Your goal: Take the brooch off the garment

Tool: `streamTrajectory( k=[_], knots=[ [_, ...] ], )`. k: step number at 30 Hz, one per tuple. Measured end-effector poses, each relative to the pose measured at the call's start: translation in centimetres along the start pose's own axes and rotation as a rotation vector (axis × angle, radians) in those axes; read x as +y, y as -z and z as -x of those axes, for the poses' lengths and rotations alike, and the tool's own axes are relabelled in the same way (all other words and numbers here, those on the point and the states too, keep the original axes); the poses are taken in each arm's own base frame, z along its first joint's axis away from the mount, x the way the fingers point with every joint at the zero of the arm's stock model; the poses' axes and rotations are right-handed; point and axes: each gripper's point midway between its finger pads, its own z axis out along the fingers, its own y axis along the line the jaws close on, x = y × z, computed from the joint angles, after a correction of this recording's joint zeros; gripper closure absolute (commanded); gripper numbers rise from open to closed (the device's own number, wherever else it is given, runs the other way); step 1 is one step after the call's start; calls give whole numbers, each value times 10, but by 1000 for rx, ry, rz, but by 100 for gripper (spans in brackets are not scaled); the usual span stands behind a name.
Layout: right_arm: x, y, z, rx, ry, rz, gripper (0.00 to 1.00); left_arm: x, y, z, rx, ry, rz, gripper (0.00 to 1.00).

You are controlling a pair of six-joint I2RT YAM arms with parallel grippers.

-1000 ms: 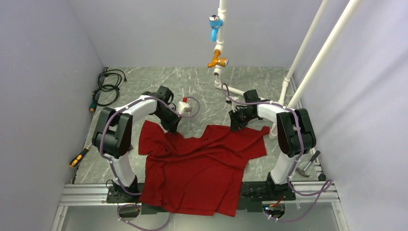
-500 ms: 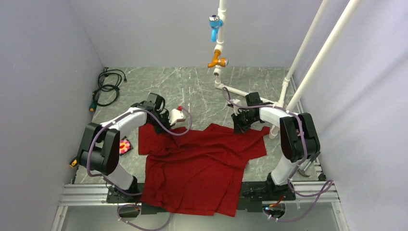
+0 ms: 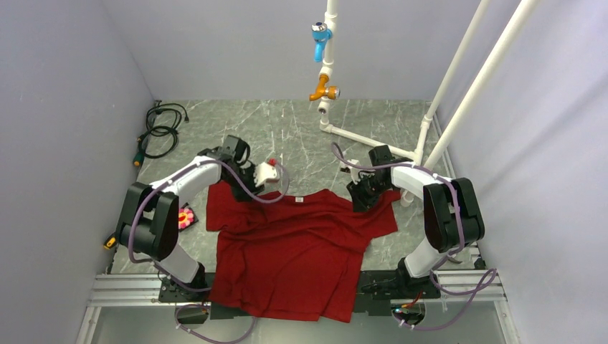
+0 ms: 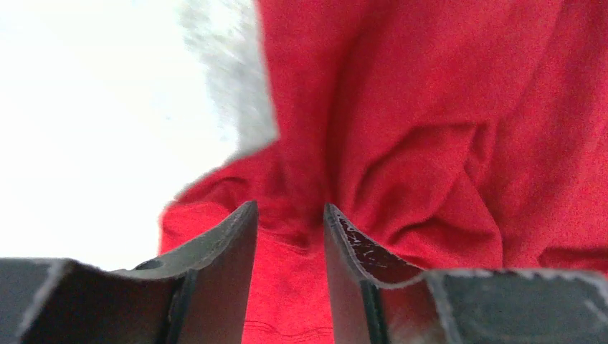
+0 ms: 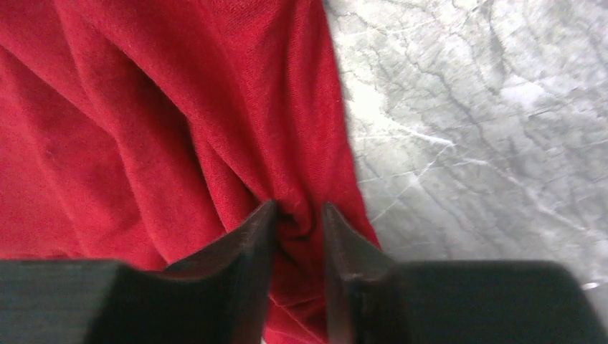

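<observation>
Top external view: the garment (image 3: 301, 244) is seen spread flat on the worktop (image 3: 287, 136), front up, with its collar at the far side and a small white label (image 3: 297, 200) showing inside the collar. No pin or ornament can be made out anywhere on the visible red cloth.

Just off the garment's left sleeve, on bare worktop and not touching the cloth, a small pink flower-shaped piece (image 3: 186, 217) with a yellow centre is seen. It is judged to be the brooch, though it is too small for this to be settled. If that reading is right, the main step is done: the ornament is off the garment and has been set down beside it.

The left tool (image 4: 287, 213) is at the garment's far left shoulder. In the left wrist view its two fingers are partly open, with a bunched fold of red cloth lying free beyond them. The right tool (image 5: 295, 211) is at the far right shoulder, near the collar side of the sleeve, and no fold is nipped between its partly open fingers.

What is left is judged to be small: the cloth has been let go by both tools.
</observation>
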Motion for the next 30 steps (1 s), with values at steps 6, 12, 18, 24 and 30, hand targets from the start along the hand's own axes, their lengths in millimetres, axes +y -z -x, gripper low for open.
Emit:
streamTrajectory(
  k=[6, 12, 18, 24, 30],
  knots=[
    [6, 2, 8, -35, -37, 22, 52, 37, 15, 56, -161, 167, 21, 48],
    [7, 5, 35, -120, -90, 46, 51, 28, -6, 69, -204, 365, -93, 47],
    [5, -2, 63, -198, -174, 100, 48, 13, -27, 67, -190, 515, -202, 46],
    [4, -16, 76, -208, -217, 129, 47, 7, -34, 65, -179, 570, -240, 48],
    [14, -32, 81, -196, -213, 179, 55, 6, -42, 60, -152, 617, -251, 64]
  ],
)
